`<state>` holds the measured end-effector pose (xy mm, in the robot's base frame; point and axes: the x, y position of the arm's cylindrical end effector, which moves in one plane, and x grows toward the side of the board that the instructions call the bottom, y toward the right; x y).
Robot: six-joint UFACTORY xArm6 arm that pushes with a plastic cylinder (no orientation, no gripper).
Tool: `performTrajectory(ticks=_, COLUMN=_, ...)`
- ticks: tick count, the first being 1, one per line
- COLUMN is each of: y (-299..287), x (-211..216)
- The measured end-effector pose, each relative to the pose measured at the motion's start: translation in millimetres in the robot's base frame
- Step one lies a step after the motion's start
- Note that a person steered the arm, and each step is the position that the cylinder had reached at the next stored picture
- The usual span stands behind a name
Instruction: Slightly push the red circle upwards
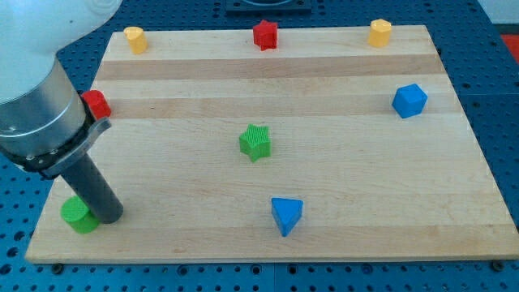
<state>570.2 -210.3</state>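
Green round block (pixel 79 214) at the wooden bench's (pixel 340 235) bottom-left corner touches my tip (pixel 111 217); no gripper fitted; approach step: reposition below left-edge red circle (pixel 97 104), then nudge upward.

The red circle (pixel 97 104) is a small, squat red block lying flat on the desk (pixel 324 162) at the view's left edge, about a third of the way down from the top. Its left side is partly hidden behind the arm's grey body, so its full outline cannot be made out.
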Motion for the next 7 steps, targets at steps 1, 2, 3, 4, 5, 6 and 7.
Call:
performTrajectory(ticks=1, y=-8.5, x=0.0)
performTrajectory(ticks=2, y=-8.7, x=-0.1)
performTrajectory(ticks=3, y=-8.6, x=-14.8)
performTrajectory(ticks=4, y=-11.5, x=-41.5)
performTrajectory(ticks=5, y=-48.8, x=-69.8)
performTrajectory(ticks=6, y=-94.1, x=-91.5)
performTrajectory(ticks=7, y=-94.1, x=-91.5)
